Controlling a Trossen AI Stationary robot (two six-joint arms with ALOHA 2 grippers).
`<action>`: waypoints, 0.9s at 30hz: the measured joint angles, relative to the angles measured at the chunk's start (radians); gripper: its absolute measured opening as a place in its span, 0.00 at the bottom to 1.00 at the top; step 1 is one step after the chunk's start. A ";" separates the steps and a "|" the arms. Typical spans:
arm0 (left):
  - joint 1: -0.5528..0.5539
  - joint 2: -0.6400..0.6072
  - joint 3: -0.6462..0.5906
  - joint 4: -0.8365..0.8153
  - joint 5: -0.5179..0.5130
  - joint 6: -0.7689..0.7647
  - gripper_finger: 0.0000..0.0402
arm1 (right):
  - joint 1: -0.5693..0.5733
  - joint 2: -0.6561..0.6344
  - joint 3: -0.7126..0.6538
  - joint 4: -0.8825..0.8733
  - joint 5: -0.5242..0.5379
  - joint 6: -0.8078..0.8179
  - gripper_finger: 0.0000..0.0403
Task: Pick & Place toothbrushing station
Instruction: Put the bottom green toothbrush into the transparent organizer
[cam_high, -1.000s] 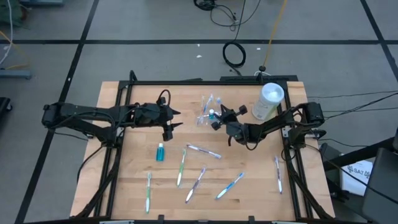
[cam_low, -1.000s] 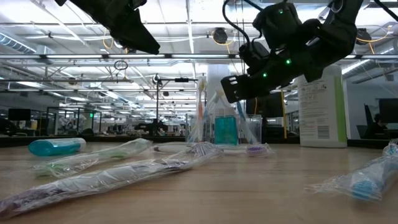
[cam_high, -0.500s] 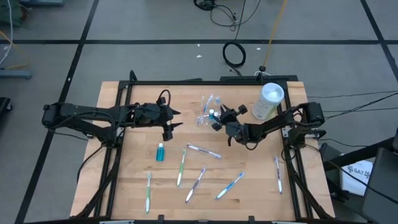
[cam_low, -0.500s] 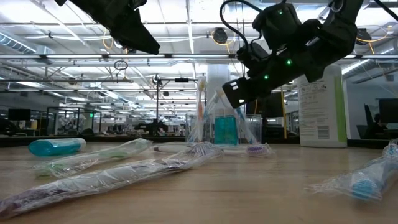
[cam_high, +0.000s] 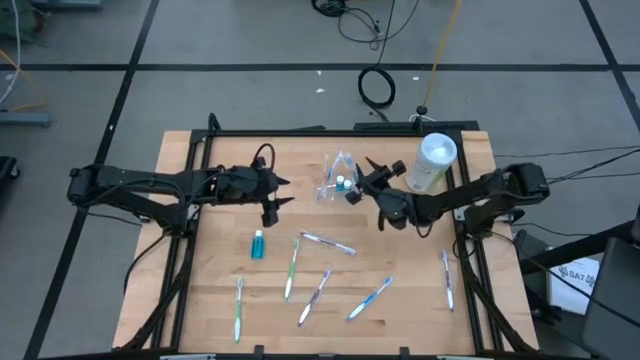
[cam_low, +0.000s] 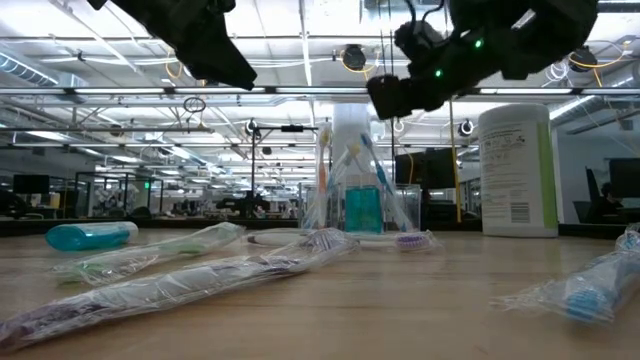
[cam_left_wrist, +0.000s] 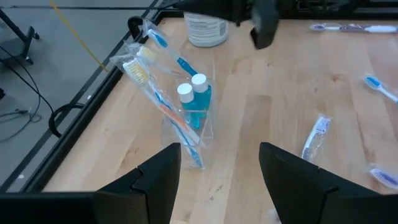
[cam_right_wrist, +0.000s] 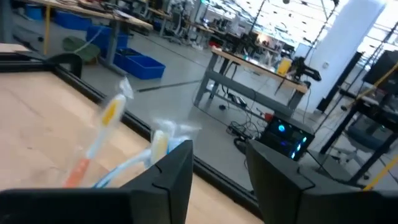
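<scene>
The clear cup (cam_high: 337, 183) (cam_left_wrist: 189, 118) stands on its base at the table's far middle. It holds several toothbrushes and two teal tubes with white caps (cam_left_wrist: 198, 93), all leaning on its rim. My right gripper (cam_high: 360, 180) (cam_low: 385, 100) hovers open just right of the cup, above its rim, with nothing between its fingers (cam_right_wrist: 168, 180). My left gripper (cam_high: 280, 192) (cam_left_wrist: 219, 162) waits open to the cup's left, pointing at it. Several wrapped toothbrushes (cam_high: 327, 243) and one teal tube (cam_high: 258, 245) lie flat on the wood nearer the front edge.
A tall white cylindrical container (cam_high: 432, 162) (cam_low: 517, 170) stands at the far right, close behind my right arm. Loose toothbrushes are spread over the table's near half (cam_high: 369, 298), one by the right edge (cam_high: 447, 278). Bare wood (cam_high: 220, 240) lies at the left.
My right gripper has risen from the cup's rim. The blue toothbrush that was under its fingers now leans free in the cup. The cup has stayed in place.
</scene>
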 joint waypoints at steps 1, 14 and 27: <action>0.000 0.000 0.000 0.000 0.000 -0.012 0.56 | 0.009 -0.016 0.000 -0.008 0.000 -0.011 0.36; -0.041 0.000 0.000 0.010 0.124 -0.249 0.56 | 0.136 -0.119 0.000 -0.090 -0.001 -0.130 0.34; -0.267 0.097 0.000 -0.038 0.130 -0.608 0.56 | 0.118 -0.119 0.000 -0.015 -0.198 -0.153 0.34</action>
